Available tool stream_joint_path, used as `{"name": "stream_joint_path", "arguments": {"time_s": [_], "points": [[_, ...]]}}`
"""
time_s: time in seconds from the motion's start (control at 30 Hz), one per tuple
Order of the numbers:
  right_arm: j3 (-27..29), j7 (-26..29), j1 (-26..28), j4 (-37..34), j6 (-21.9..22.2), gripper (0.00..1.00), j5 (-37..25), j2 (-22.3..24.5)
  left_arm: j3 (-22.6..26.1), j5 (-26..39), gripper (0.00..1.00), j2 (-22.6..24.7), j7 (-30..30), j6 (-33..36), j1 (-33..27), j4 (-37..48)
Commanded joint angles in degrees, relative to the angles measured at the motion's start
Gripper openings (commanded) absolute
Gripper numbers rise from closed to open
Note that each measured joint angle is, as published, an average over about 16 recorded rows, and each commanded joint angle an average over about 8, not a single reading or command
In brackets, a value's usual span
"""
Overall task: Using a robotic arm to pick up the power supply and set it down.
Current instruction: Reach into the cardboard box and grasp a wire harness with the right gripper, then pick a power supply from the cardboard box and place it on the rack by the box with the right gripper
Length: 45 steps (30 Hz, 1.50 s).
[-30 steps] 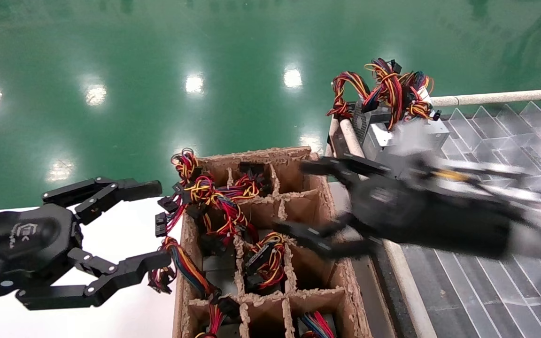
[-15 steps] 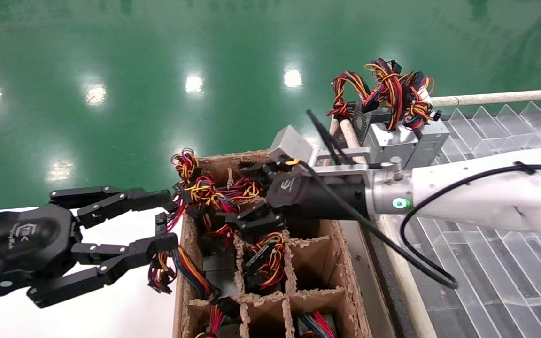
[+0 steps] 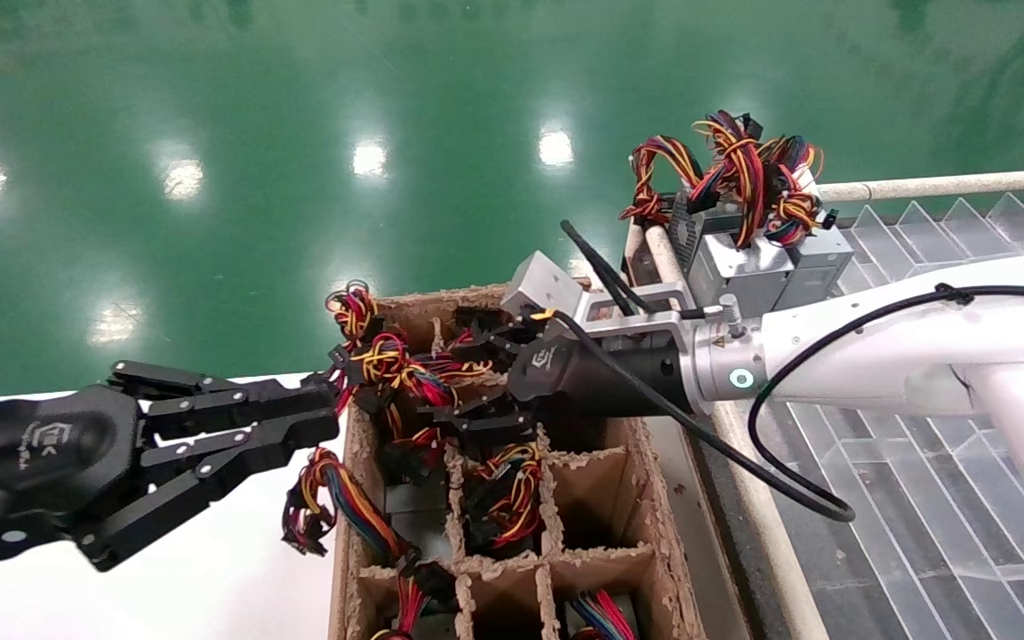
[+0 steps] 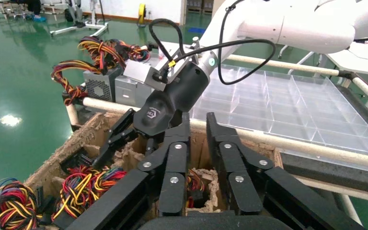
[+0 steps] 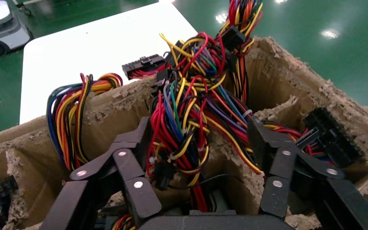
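Note:
The robotic arm (image 3: pixel 876 347), white with a green-lit ring, reaches over a divided cardboard box (image 3: pixel 654 498). Its right gripper (image 3: pixel 459 378) is open, one finger on each side of a red, yellow and black wire bundle (image 5: pixel 191 110) that rises from a far cell. These wires belong to a power supply whose metal body lies deep in the cell, almost hidden. Nothing is gripped. My left gripper (image 3: pixel 334 418), all black, hovers at the box's left edge with its fingers drawn together on nothing; its wrist view shows the right gripper (image 4: pixel 124 143) across the box.
Two silver power supplies (image 3: pixel 743 267) with wire bundles stand at the far corner of a clear divided tray (image 3: pixel 921 240) to the right. More wire bundles (image 3: pixel 343 507) fill other box cells. A white table (image 3: pixel 210 578) lies to the left, above a green floor.
The right arm swung left from beside the tray and lowered its open gripper over the bundle in the box. The left gripper's fingers closed from wide open.

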Motion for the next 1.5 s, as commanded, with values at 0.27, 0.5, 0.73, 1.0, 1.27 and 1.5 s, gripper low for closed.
{"name": "stream_joint_path", "arguments": {"time_s": [0.27, 0.5, 0.73, 1.0, 1.27, 1.5], "points": [[-0.3, -1.0, 0.9, -2.4, 0.0, 0.0, -0.6, -0.8, 0.0, 0.0, 0.0, 0.0, 0.0, 0.0, 0.0, 0.0], [-0.2, -2.1, 1.0, -3.9, -0.2, 0.0, -0.3, -1.1, 0.0, 0.0, 0.0, 0.0, 0.0, 0.0, 0.0, 0.0], [0.3, -2.9, 1.1, -5.3, -1.3, 0.0, 0.6, -0.9, 0.0, 0.0, 0.0, 0.0, 0.0, 0.0, 0.0, 0.0], [1.1, -2.8, 2.3, -3.9, -3.4, 0.0, 1.9, 0.6, 0.0, 0.0, 0.0, 0.0, 0.0, 0.0, 0.0, 0.0], [3.8, 1.2, 5.3, 9.3, -3.8, 0.0, 4.4, 5.4, 0.0, 0.0, 0.0, 0.0, 0.0, 0.0, 0.0, 0.0], [5.9, 8.1, 6.7, 26.9, 1.8, 0.0, 2.9, 10.7, 0.0, 0.0, 0.0, 0.0, 0.0, 0.0, 0.0, 0.0]]}}
